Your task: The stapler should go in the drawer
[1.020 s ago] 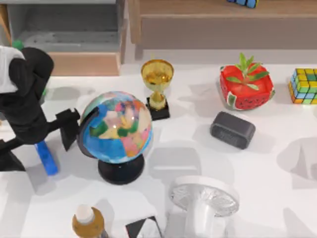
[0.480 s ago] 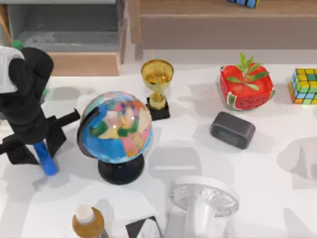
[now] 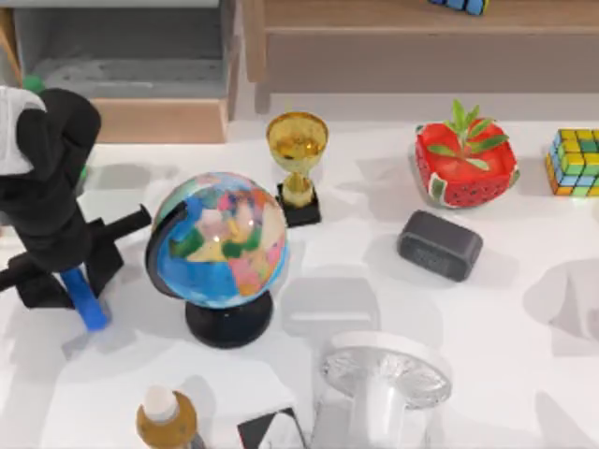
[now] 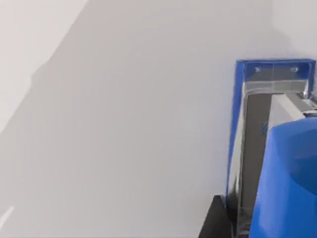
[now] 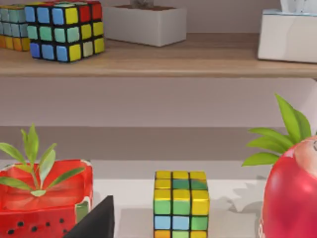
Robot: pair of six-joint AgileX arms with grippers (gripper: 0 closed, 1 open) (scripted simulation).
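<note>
Two dark fingers of your left gripper [image 3: 70, 267] sit closed around the stapler [image 3: 85, 298] in the top view, at the left side of the table [image 3: 356, 299]. The blue bar pokes out from under the gripper toward the near edge, just left of the globe [image 3: 223, 245]. The drawer [image 3: 140, 84] stands open at the far left, its grey inside bare and its tan front facing the table, well apart from the stapler. You also have a gold trophy [image 3: 297, 159] just behind the globe, a dark grey block [image 3: 439, 244] right of centre, a watermelon planter [image 3: 465, 161] beyond it, and a colour cube [image 3: 576, 162] at the far right edge. The brown shelf unit [image 3: 421, 42] runs along the back.

From the left wrist, the stapler [image 4: 277, 163] sits close to the lens — blue body and metal plate over the white table [image 4: 124, 124], with one dark fingertip [image 4: 215, 220] pressed against its side.

From the right wrist, you look at the watermelon planter [image 5: 44, 196], the colour cube [image 5: 180, 206] and the shelf unit [image 5: 158, 64] carrying a second cube [image 5: 62, 29]. A dark finger [image 5: 96, 220] juts in at the edge — you cannot tell how far the right gripper stands apart.
</note>
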